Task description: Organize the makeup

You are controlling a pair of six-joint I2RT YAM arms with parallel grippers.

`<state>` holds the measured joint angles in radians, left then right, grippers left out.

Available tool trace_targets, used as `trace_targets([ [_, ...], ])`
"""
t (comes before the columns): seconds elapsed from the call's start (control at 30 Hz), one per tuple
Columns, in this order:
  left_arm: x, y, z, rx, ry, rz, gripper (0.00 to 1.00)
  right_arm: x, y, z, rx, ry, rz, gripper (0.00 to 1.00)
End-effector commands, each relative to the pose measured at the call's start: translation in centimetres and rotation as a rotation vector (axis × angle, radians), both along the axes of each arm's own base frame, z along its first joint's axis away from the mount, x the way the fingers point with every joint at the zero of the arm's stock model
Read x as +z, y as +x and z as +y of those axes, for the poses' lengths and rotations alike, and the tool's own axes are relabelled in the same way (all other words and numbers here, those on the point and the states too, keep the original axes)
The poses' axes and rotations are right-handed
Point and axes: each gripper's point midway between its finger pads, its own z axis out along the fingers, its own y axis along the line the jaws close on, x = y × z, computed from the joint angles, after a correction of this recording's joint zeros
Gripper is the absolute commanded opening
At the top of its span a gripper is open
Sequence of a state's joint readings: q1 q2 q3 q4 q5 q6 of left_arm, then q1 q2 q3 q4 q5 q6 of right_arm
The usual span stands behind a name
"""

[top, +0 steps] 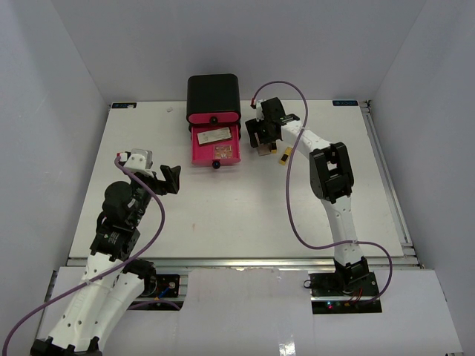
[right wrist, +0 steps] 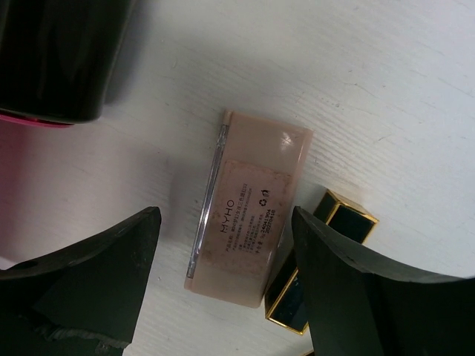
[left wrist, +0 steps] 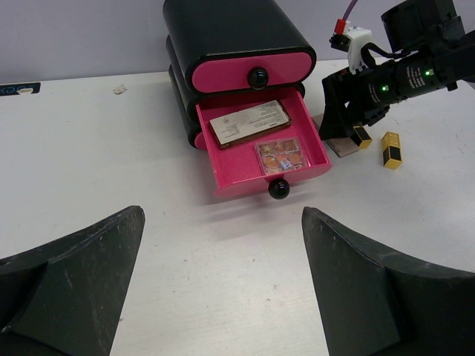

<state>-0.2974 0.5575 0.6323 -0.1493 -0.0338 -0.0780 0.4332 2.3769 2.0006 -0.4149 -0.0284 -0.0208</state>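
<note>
A flat tan compact (right wrist: pixel 249 208) lies label-up on the white table, right of the pink drawer. My right gripper (right wrist: pixel 223 222) hangs over it, open, one finger on each side with gaps. A black-and-gold lipstick (right wrist: pixel 319 259) touches the compact's right edge, under the right finger (right wrist: pixel 371 289). The left wrist view shows two lipsticks (left wrist: pixel 361 136) (left wrist: pixel 391 149) by that gripper (left wrist: pixel 343 122). The open pink drawer (left wrist: pixel 312 133) holds a square eyeshadow palette (left wrist: pixel 281 156) and a flat tan labelled case (left wrist: pixel 249 123). My left gripper (left wrist: pixel 223 222) is open and empty, in front of the drawer.
The black box with pink drawers (top: pixel 214 100) stands at the back centre, its lower drawer (top: pixel 216 145) pulled out and its upper drawer (left wrist: pixel 252 71) shut. The right arm's purple cable (top: pixel 293 185) loops over the table. Grey walls enclose the table.
</note>
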Motion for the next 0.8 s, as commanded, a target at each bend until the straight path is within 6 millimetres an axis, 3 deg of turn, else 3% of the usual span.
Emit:
trace_targets([
  [0.0, 0.3, 0.0, -0.1, -0.005, -0.001, -0.013, 0.98, 0.7, 1.3, 0.3, -0.024, 0.014, -0.039, 0.78],
  [0.3, 0.3, 0.0, -0.1, -0.008, -0.003, -0.014, 0.98, -0.3, 1.7, -1.0, -0.07, -0.049, -0.048, 0.77],
  [0.5, 0.3, 0.0, 0.0, -0.005, -0.003, -0.014, 0.98, -1.4, 1.2, -0.9, -0.062, -0.066, -0.031, 0.76],
  [0.77, 0.3, 0.0, -0.1, -0.007, -0.003, -0.013, 0.98, -2.4, 0.8, -1.0, -0.059, -0.092, -0.02, 0.68],
])
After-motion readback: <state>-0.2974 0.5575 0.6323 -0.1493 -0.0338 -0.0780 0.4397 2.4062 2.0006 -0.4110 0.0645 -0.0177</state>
